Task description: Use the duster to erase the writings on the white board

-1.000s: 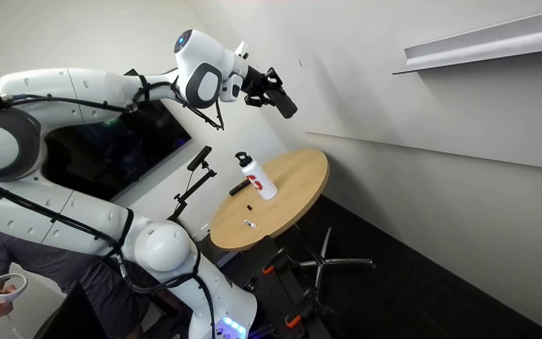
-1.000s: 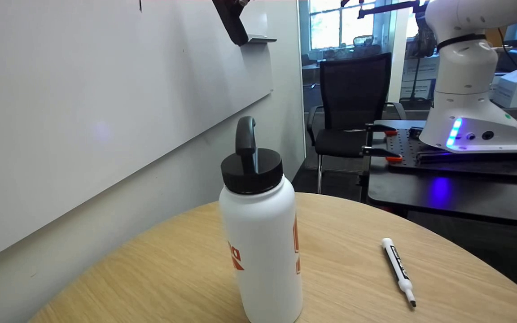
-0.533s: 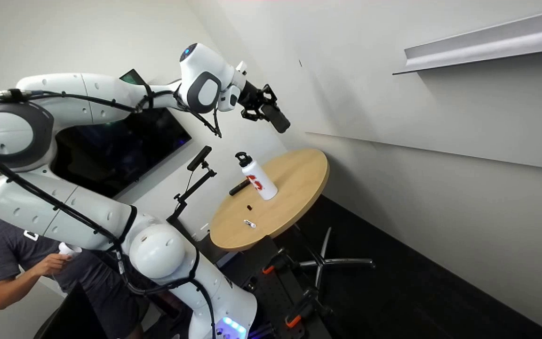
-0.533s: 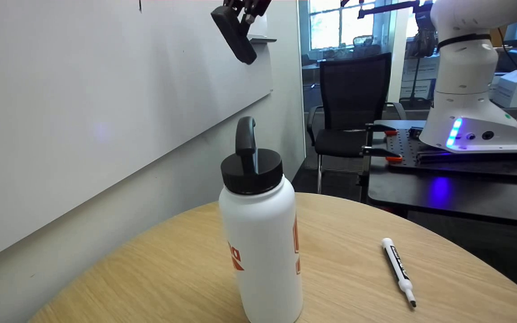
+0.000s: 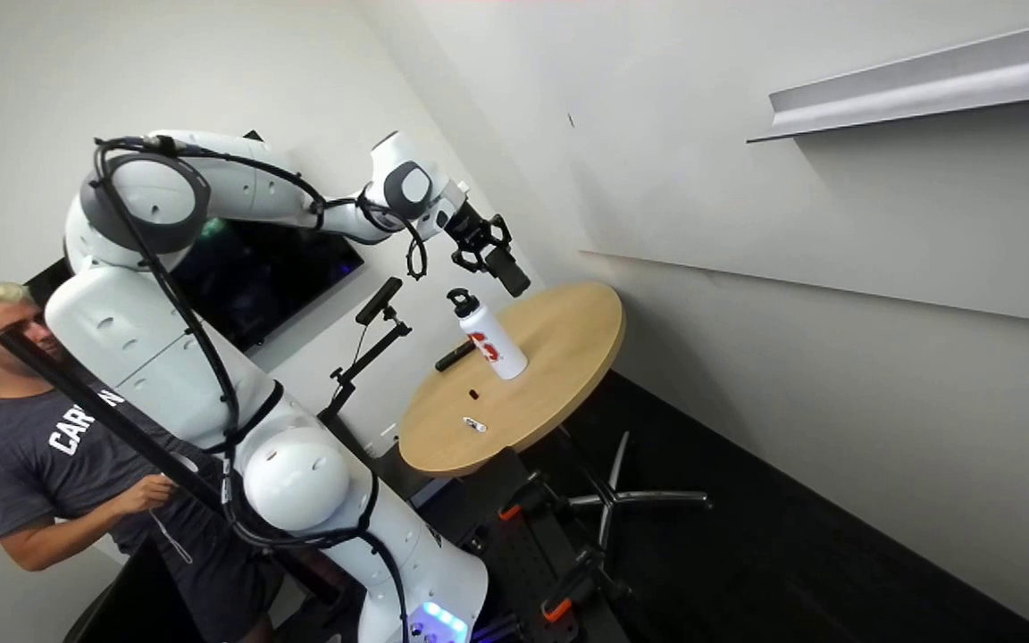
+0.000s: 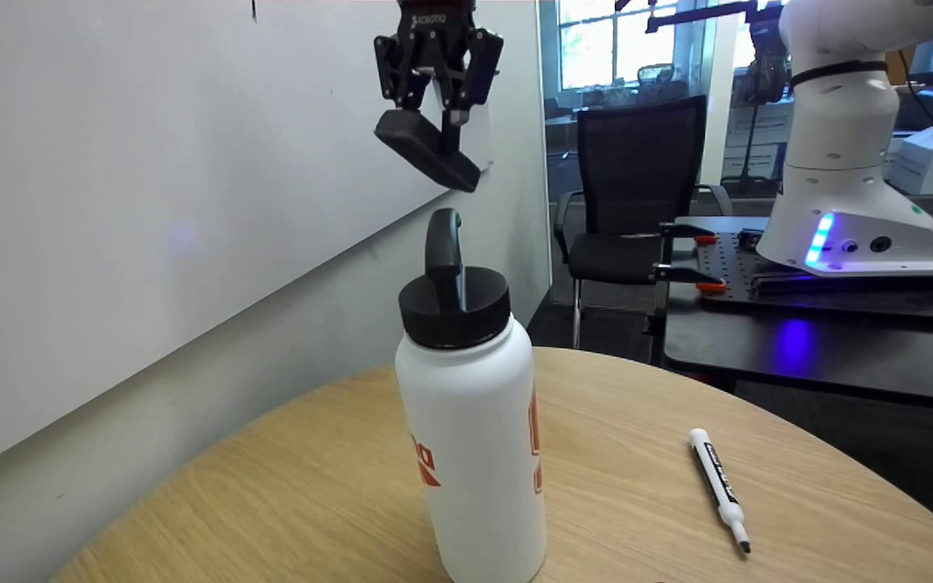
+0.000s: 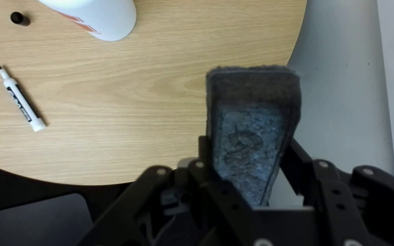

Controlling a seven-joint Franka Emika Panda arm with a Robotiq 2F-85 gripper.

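Note:
My gripper [image 5: 485,256] is shut on the duster [image 5: 507,272], a dark rectangular block, and holds it in the air above the round table. In the wrist view the duster [image 7: 251,136] sticks out from between the fingers, its grey-blue face toward the camera. In an exterior view the duster [image 6: 426,150] hangs tilted just above and behind the bottle's handle. The white board [image 5: 702,187] is on the wall, apart from the duster; its lower part also shows in an exterior view [image 6: 151,202]. The writing [image 5: 570,120] is a small dark stroke, higher than the duster, cut off at the top edge in an exterior view [image 6: 253,10].
A white bottle [image 6: 475,437] with a black lid stands on the round wooden table [image 5: 559,344], close below the duster. An uncapped marker [image 7: 21,100] and its cap [image 7: 20,18] lie there. A long shelf [image 5: 925,80] juts from the board. A person [image 5: 41,473] stands behind the arm.
My gripper has moved down with the duster in it, toward the table and the bottle and farther from the writing. The arm has folded back. The person shows more behind it.

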